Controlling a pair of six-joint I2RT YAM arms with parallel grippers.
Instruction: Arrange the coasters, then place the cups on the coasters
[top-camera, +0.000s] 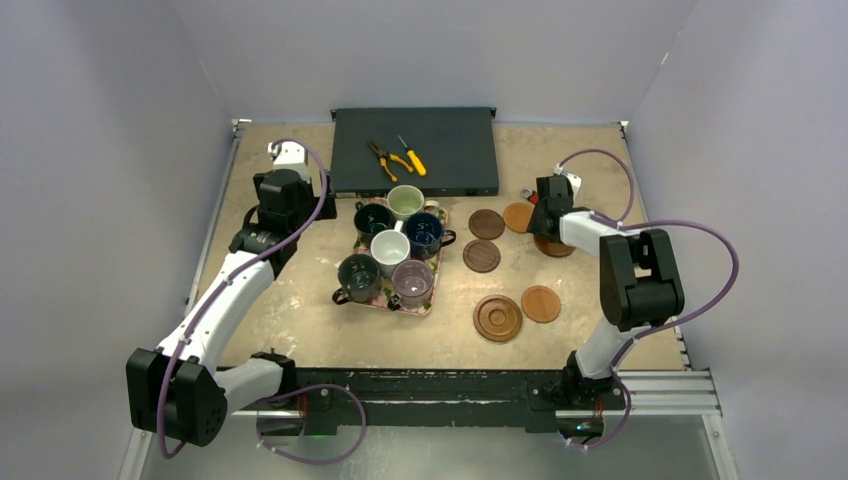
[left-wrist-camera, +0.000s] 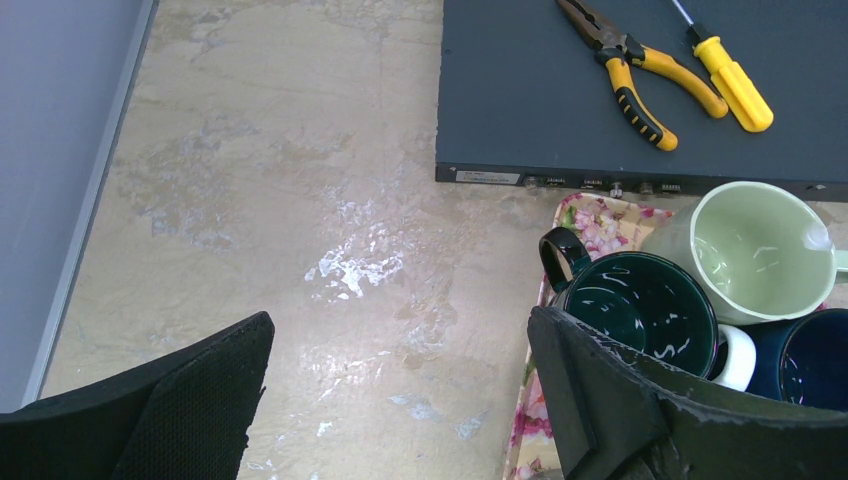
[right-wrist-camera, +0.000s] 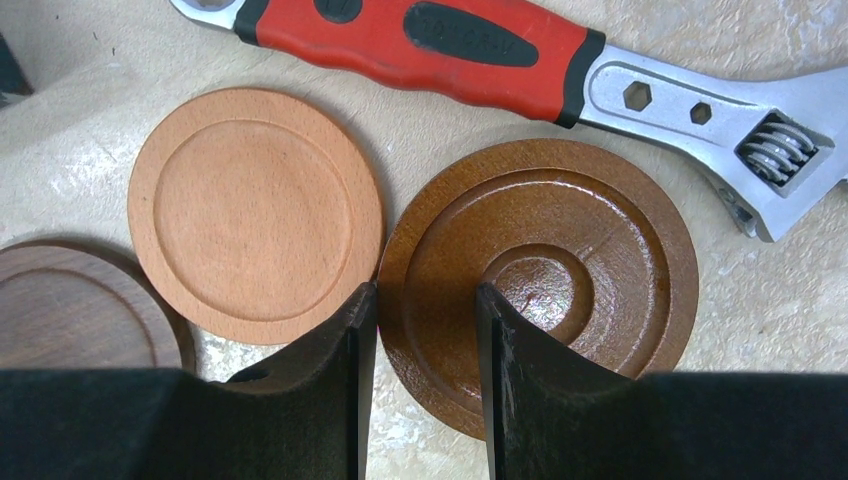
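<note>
Six cups stand on the floral tray (top-camera: 436, 268): pale green (top-camera: 405, 202), dark teal (top-camera: 373, 219), navy (top-camera: 424, 233), white (top-camera: 390, 247), dark grey (top-camera: 358, 275) and purplish (top-camera: 412, 281). Two dark brown coasters (top-camera: 487, 223) (top-camera: 481, 255), two light tan ones (top-camera: 518, 216) (top-camera: 541, 303) and a ringed reddish-brown one (top-camera: 498, 318) lie right of the tray. My right gripper (right-wrist-camera: 425, 295) pinches the left rim of the other reddish-brown coaster (right-wrist-camera: 580, 250), which rests flat beside a tan coaster (right-wrist-camera: 255, 210). Left of the tray, over bare table, my left gripper (left-wrist-camera: 400, 330) hangs wide open, the teal cup (left-wrist-camera: 640, 305) by its right finger.
A dark flat box (top-camera: 415, 150) at the back carries yellow-handled pliers (left-wrist-camera: 625, 70) and a yellow screwdriver (left-wrist-camera: 730, 85). A red-handled adjustable wrench (right-wrist-camera: 500, 50) lies just beyond the coaster in my right gripper. Side walls close in the table on the left and right.
</note>
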